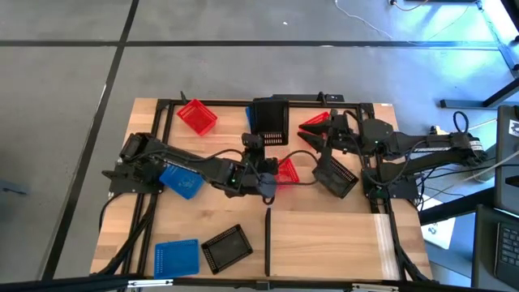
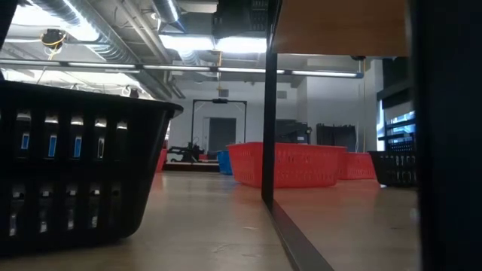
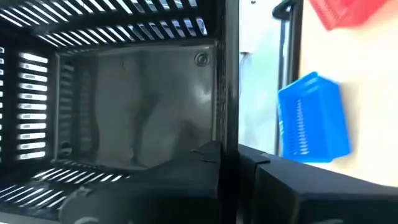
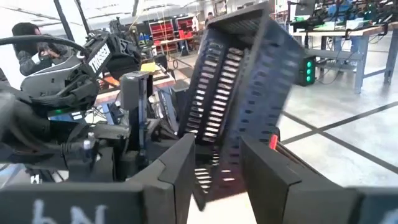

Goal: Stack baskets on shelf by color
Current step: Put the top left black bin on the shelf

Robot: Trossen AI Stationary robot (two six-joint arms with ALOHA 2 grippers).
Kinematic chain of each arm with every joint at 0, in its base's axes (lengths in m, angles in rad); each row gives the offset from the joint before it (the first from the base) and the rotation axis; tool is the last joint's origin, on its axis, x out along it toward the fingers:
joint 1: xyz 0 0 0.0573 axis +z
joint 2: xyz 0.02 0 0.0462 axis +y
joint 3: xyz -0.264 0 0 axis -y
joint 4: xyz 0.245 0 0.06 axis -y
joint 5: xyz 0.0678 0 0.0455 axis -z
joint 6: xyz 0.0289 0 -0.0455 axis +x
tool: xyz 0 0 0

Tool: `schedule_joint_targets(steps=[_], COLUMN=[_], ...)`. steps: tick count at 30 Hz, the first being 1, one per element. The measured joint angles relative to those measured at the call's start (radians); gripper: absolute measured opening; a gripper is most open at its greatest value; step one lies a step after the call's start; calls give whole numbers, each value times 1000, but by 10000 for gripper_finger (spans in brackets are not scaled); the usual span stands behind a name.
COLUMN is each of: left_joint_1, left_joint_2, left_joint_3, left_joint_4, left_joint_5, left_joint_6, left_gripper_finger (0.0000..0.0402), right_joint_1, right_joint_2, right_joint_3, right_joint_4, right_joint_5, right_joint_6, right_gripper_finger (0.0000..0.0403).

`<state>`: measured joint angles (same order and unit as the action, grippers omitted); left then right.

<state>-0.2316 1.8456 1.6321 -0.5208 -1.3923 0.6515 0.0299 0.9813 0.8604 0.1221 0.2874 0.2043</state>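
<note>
The right gripper (image 4: 214, 165) had its part-open jaws around a black latticed plastic basket (image 1: 336, 176), tilted, beside the red basket (image 1: 285, 169); levelling it first seemed wise. The left gripper's (image 1: 263, 180) opening: shut.

Baskets (image 1: 195, 116) scattered; shelf (image 1: 324, 243) bare.

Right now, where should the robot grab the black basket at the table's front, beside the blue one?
Probably one long wall of the front black basket, coming straight down from above. It seems to lie open side up, turned askew, so the jaws can straddle the thin rim. The blue basket lies apart.
</note>
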Motion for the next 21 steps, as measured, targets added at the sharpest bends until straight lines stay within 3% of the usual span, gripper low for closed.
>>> schedule_joint_targets(steps=[8, 21], left_joint_1=[14, 14], left_joint_2=[0, 0], left_joint_3=[0, 0], left_joint_4=[1, 7], left_joint_5=[-58, -4], left_joint_6=[153, 171], left_gripper_finger=[0, 0], right_joint_1=[0, -2], right_joint_2=[58, 73], right_joint_3=[0, 0], right_joint_4=[72, 109], right_joint_5=[97, 119], right_joint_6=[-6, 0], right_gripper_finger=[126, 126])
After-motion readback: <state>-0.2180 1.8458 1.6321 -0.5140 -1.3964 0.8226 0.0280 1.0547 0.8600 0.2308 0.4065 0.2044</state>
